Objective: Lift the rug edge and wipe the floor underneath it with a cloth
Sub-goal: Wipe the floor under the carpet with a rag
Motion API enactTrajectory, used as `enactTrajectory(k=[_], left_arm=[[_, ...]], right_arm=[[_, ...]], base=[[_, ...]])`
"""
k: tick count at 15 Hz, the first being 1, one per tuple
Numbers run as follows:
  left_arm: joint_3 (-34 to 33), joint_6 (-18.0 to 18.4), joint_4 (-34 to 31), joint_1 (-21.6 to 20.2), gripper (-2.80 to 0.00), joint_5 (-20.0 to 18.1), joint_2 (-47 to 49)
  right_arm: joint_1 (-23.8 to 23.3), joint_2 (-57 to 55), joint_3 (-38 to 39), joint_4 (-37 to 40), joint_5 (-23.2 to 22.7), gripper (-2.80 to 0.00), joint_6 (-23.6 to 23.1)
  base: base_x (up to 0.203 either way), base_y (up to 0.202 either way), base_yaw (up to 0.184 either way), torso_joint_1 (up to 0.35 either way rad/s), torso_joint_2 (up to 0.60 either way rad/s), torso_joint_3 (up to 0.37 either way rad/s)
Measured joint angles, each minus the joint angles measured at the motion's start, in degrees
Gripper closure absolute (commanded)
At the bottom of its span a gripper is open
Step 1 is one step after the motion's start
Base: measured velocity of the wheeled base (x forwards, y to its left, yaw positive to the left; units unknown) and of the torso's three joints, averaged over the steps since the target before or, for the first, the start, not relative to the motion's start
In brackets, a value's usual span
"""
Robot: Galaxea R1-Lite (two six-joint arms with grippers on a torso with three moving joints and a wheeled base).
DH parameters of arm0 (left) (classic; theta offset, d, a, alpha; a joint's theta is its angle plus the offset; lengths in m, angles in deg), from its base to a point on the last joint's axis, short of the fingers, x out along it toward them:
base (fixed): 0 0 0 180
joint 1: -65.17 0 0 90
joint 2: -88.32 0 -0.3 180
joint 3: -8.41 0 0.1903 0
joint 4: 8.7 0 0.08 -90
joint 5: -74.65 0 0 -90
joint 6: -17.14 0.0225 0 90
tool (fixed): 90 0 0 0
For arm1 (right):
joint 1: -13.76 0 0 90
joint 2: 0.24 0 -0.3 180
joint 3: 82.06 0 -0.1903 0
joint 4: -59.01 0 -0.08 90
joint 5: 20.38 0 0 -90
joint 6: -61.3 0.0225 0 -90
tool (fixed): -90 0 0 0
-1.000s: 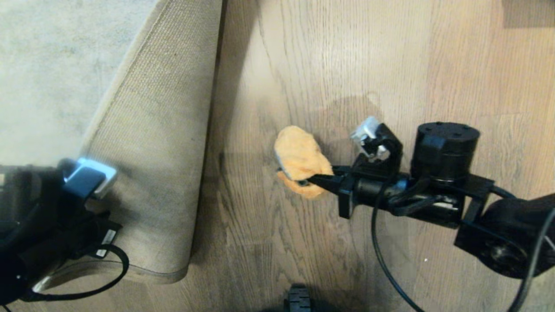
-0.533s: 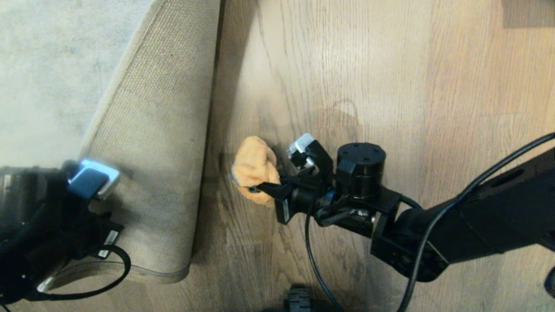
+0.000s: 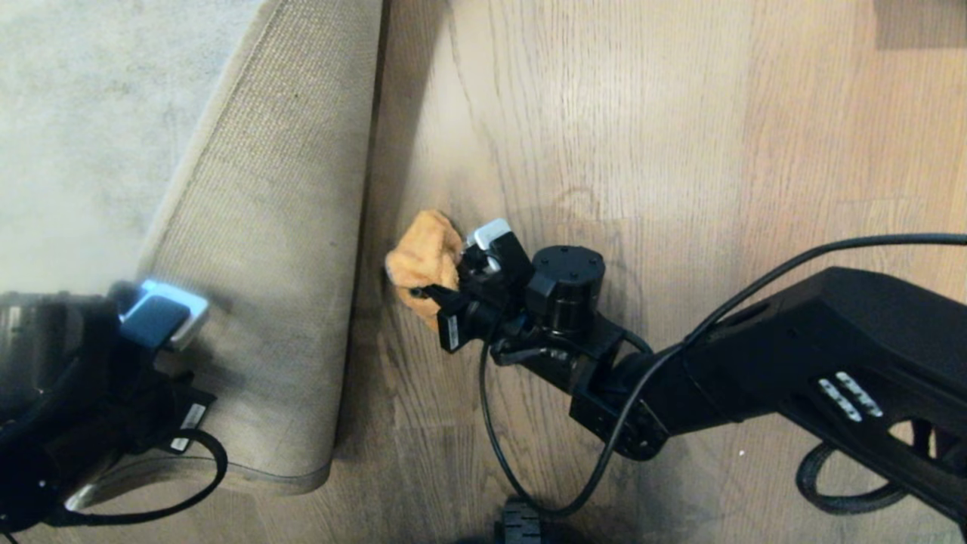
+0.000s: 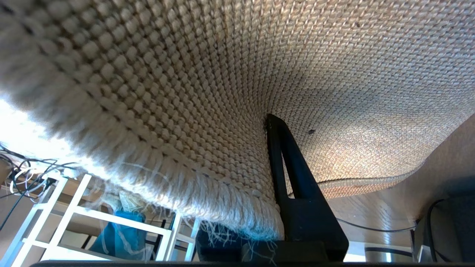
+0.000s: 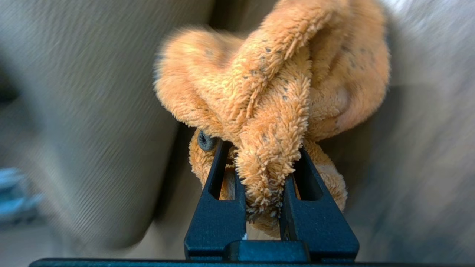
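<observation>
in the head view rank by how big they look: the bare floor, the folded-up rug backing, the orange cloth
1. floor, the largest area by far.
2. rug backing, the turned-up tan strip.
3. cloth, the smallest, bunched beside the strip.

- The rug edge [image 3: 264, 249] is folded back, tan backing up, held at near left by the left gripper [image 3: 162, 355].
- The right gripper [image 3: 423, 295] holds the cloth [image 3: 419, 257] above the floor [image 3: 680, 151] just beside the fold.
</observation>
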Motion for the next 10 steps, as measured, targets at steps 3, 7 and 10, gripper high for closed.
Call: enactTrajectory(k=[3,7,10], left_arm=[[-0.01,0.0,0.0,0.0,0.0,0.0,-0.01],[-0.1,-0.01,-0.01,0.0,0.0,0.07,-0.01],[-0.17,0.02,-0.01,0.0,0.0,0.09,-0.14]], right_arm=[[-1.06,-2.38,-4.32,-1.19,4.45,0.0,0.22],[-3.16,-3.33,-8.71,-1.18,5.47,0.0,0.09],[-5.4,-3.4,-13.56,0.66,6.59,0.0,0.0]], base=[[0.0,0.0,0.0,0.0,0.0,0.0],[0.0,0.0,0.0,0.0,0.0,0.0],[0.0,0.0,0.0,0.0,0.0,0.0]])
